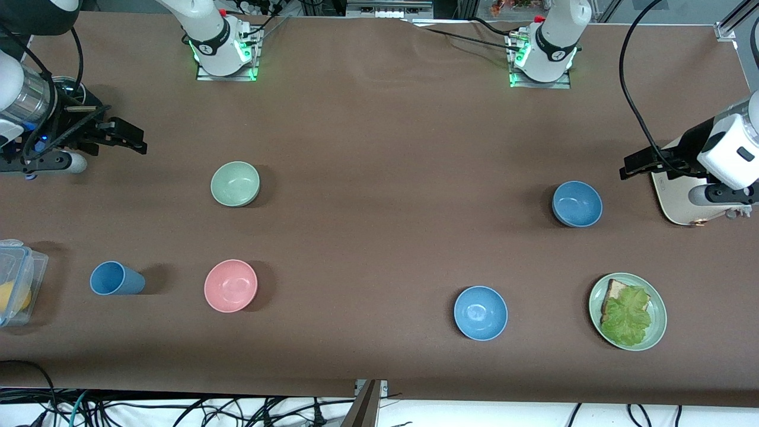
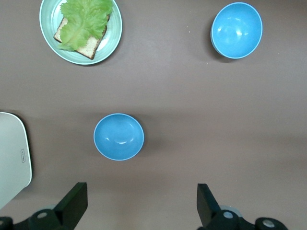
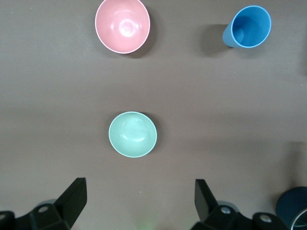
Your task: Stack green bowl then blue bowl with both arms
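The green bowl [image 1: 235, 184] sits upright toward the right arm's end of the table and shows in the right wrist view [image 3: 132, 134]. The dull blue bowl [image 1: 577, 204] sits toward the left arm's end and shows in the left wrist view [image 2: 118, 136]. My right gripper [image 1: 131, 137] hangs open and empty over bare table at the right arm's end, apart from the green bowl; its own view shows its fingers wide apart [image 3: 141, 203]. My left gripper [image 1: 630, 167] hangs open and empty [image 2: 142, 206] beside a white board, apart from the blue bowl.
A pink bowl [image 1: 230, 285] and a blue cup [image 1: 115, 279] lie nearer the camera than the green bowl. A brighter blue bowl [image 1: 480, 313] and a green plate [image 1: 659, 314] with bread and lettuce lie nearer than the blue bowl. A white board [image 1: 676, 198] and a plastic box [image 1: 15, 279] sit at the table's ends.
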Tool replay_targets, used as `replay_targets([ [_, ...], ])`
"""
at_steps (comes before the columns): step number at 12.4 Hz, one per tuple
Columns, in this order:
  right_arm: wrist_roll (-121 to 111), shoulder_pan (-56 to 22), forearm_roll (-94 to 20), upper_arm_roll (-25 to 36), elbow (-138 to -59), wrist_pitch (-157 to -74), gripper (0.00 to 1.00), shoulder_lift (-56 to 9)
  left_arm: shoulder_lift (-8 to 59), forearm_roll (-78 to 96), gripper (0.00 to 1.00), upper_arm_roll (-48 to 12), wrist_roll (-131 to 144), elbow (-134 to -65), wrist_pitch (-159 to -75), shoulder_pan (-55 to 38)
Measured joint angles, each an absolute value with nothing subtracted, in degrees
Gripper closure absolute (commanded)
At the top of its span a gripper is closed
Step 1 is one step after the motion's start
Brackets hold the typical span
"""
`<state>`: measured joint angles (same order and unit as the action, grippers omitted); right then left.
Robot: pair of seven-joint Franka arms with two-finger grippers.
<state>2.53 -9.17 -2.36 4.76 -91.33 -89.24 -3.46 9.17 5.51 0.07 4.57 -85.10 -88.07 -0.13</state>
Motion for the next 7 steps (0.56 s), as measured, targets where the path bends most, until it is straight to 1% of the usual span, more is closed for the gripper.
replay_targets([
  [7, 2.55, -9.17, -0.39, 3.89, -90.31, -87.84, 0.01, -3.32, 9.2, 2.94, 0.0, -0.24, 4.57, -84.52, -88.0, -0.64],
])
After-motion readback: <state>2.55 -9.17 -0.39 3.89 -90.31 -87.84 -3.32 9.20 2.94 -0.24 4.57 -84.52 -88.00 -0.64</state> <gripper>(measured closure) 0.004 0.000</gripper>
